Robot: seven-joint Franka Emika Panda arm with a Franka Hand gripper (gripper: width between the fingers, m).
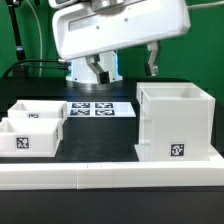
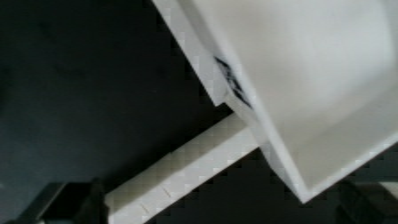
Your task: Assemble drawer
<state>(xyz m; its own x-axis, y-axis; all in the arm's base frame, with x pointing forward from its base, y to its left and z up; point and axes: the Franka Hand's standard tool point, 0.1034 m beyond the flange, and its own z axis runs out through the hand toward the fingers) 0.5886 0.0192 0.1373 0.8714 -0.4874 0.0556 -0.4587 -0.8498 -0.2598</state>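
- The drawer lies in three separate white plastic parts on the table, none fitted into another.
- The housing (image 1: 178, 122) is a tall box, open at the top with thin walls. It stands upright at the exterior view's right, on the near side of the table.
- A black-and-white square tag (image 1: 178, 151) sits low on the housing's near face.
- The two trays are at the exterior view's left, well apart from the housing.
- The near tray (image 1: 25, 141) is shallow and open-topped, with a tag on its near wall.
- The far tray (image 1: 42, 112) stands just behind the near tray and also carries a small tag. I cannot tell whether the two touch.
- No knob can be made out on either tray.
- A long white rail (image 1: 110, 172) runs across the near edge. The housing and the near tray stand right against its far side.
- In the wrist view the rail (image 2: 178, 172) passes slantwise beside a large white housing wall (image 2: 311, 90), whose tag shows only edge-on.
- The marker board (image 1: 96, 109) lies flat between the trays and the housing, farther back.
- The table (image 1: 100, 135) is matt black.
- The white arm (image 1: 110, 28) hangs above the far middle of the table, higher than the housing's rim.
- The gripper (image 2: 222, 198) is spread wide with nothing in it; its dark fingers (image 2: 68, 200) show well apart in the wrist view.
- A green curtain (image 1: 25, 25) closes off the far side, with a dark cable (image 1: 40, 64) in front of it.
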